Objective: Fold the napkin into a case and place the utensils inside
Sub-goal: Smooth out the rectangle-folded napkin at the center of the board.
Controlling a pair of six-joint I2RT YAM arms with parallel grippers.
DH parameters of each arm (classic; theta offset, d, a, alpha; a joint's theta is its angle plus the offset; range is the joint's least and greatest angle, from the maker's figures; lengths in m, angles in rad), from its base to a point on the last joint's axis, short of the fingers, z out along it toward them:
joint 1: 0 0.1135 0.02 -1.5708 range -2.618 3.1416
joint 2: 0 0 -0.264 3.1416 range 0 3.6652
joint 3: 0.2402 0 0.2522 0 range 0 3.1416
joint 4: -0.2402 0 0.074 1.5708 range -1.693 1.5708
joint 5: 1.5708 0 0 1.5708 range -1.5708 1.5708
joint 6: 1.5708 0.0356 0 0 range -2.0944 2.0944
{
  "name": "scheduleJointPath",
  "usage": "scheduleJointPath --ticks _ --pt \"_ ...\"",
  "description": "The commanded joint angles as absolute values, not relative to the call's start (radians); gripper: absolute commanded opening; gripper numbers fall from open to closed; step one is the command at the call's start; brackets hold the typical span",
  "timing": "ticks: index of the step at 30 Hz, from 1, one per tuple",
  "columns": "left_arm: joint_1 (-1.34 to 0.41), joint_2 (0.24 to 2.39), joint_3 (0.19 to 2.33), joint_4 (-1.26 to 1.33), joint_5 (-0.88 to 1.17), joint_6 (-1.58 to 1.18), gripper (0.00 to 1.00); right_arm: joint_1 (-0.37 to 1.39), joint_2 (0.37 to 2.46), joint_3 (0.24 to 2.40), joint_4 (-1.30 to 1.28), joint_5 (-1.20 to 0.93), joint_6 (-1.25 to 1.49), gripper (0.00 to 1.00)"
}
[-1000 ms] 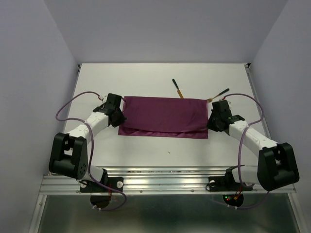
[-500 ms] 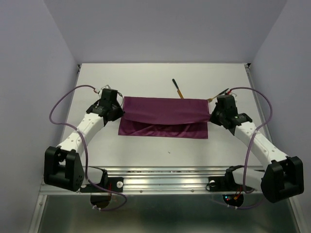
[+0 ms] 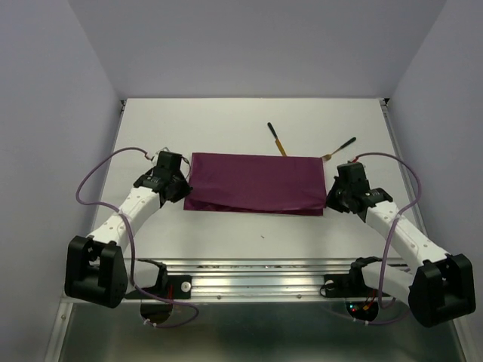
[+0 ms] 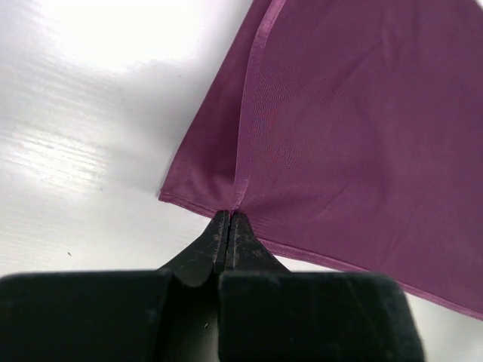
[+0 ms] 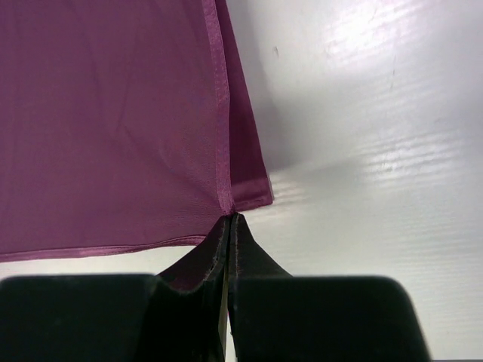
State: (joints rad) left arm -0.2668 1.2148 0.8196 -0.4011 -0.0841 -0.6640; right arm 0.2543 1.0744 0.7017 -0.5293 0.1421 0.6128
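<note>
Napkin [image 3: 255, 183], doubled into a wide rectangle, at the middle of the table [image 3: 226, 121], with the upper layer held up at its near corners and stopping just short of the lower layer's near edge. At the near corners of that upper layer the left hand [image 4: 229, 219] and the right hand [image 5: 229, 220] are each pinched tight on the hem, a two-point hold that apparently serves to draw the folded edge taut and square. Beyond the napkin's far edge the utensils [image 3: 276, 138] lie apart from the cloth, presumably parked there until folding is done.
</note>
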Motion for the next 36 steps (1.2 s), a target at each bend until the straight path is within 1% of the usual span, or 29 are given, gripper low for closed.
scheduleJointPath --ticks 1,6,12,20,28,33,36 --pt "-0.262 1.252 0.759 -0.356 -0.094 -0.699 0.00 0.247 1.069 0.638 -0.532 0.078 0.660 0.01" --pt "-0.262 1.334 0.750 -0.315 -0.095 -0.710 0.00 0.247 1.106 0.614 -0.508 0.080 0.660 0.01" --pt "-0.262 1.350 0.747 -0.299 -0.106 -0.710 0.00 0.247 1.118 0.615 -0.488 0.084 0.660 0.01" --pt "-0.261 1.313 0.772 -0.316 -0.127 -0.709 0.00 0.247 1.115 0.658 -0.483 0.103 0.655 0.01" --pt "-0.224 1.286 0.885 -0.383 -0.158 -0.673 0.00 0.247 1.126 0.765 -0.483 0.132 0.632 0.01" --pt "-0.198 1.258 0.934 -0.414 -0.158 -0.649 0.00 0.247 1.129 0.799 -0.482 0.107 0.626 0.01" --pt "-0.184 1.262 0.922 -0.405 -0.153 -0.640 0.00 0.247 1.140 0.784 -0.473 0.072 0.629 0.01"
